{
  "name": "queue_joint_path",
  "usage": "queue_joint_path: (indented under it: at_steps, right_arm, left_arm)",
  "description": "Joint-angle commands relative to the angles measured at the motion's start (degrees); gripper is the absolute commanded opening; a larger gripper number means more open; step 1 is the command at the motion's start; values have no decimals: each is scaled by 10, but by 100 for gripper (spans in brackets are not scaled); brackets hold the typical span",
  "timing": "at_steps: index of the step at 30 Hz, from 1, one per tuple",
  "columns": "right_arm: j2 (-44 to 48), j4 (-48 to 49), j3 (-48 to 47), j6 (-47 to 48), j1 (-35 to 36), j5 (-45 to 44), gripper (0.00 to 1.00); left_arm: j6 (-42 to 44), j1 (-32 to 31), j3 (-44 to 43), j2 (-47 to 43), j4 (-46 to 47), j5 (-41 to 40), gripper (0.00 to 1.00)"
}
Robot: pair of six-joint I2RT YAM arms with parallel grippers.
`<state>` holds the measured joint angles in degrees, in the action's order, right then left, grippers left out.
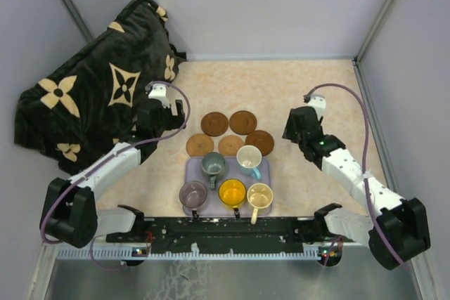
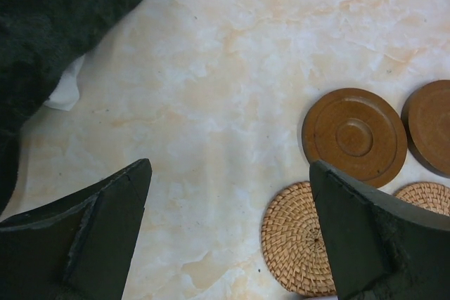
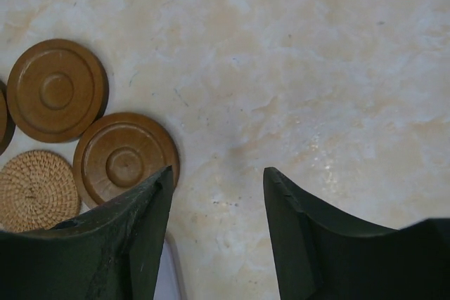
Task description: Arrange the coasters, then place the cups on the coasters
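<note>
Five coasters lie grouped on the table beyond the tray: wooden ones point(image 1: 214, 123), point(image 1: 243, 121), point(image 1: 259, 142) and woven ones point(image 1: 200, 145), point(image 1: 230, 145). The cups stand on the lavender tray point(image 1: 265, 173): dark grey-green point(image 1: 213, 165), light blue point(image 1: 249, 158), purple-grey point(image 1: 193, 194), yellow-orange point(image 1: 232, 192), cream point(image 1: 259, 196). My left gripper point(image 2: 230, 165) hangs wide open, left of a wooden coaster point(image 2: 354, 135) and a woven coaster point(image 2: 295, 238). My right gripper point(image 3: 219, 171) is open with a narrower gap over bare table, just right of a wooden coaster point(image 3: 123, 158).
A dark blanket point(image 1: 91, 96) with tan flower patterns is heaped at the back left, close behind my left gripper point(image 1: 172, 119). Grey walls close in the table on three sides. My right gripper point(image 1: 294, 131) sits right of the coaster group. A corner of the tray point(image 3: 169, 272) shows.
</note>
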<state>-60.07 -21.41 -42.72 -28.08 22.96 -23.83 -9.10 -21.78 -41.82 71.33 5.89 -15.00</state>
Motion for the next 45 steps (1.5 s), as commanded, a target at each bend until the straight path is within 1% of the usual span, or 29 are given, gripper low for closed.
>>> queue_joint_path:
  at_steps: [1,7,18,21,26,32,35,39,41,43,45]
  right_arm:
    - [-47,56,2,-3,39,14,56]
    - [-130,92,-11,-3,54,38,57]
    - [-251,148,-39,-1,63,86,56]
    - [-277,152,-52,4,68,91,56]
    - [-308,153,-65,9,77,94,64]
    - [-332,131,-68,-1,82,70,64]
    - [-341,108,-69,-12,82,48,62]
    - [-368,73,-73,-29,82,6,57]
    - [-376,51,-77,-39,82,-22,53]
    - [-381,36,-83,-49,81,-50,45]
    - [-388,16,-96,-62,79,-78,40]
  left_arm:
    - [-13,-2,4,28,19,28,99]
    - [-34,-2,4,46,12,23,100]
    - [-48,-2,28,51,24,-2,100]
    - [-52,-2,27,58,26,-2,100]
    - [-56,-2,24,69,26,-6,100]
    - [-56,-1,18,74,25,-12,100]
    - [-58,-2,15,75,24,-17,100]
    - [-60,-1,14,76,24,-20,99]
    - [-60,-2,15,77,23,-21,94]
    - [-59,-2,15,79,21,-23,90]
    - [-59,-1,13,83,19,-27,84]
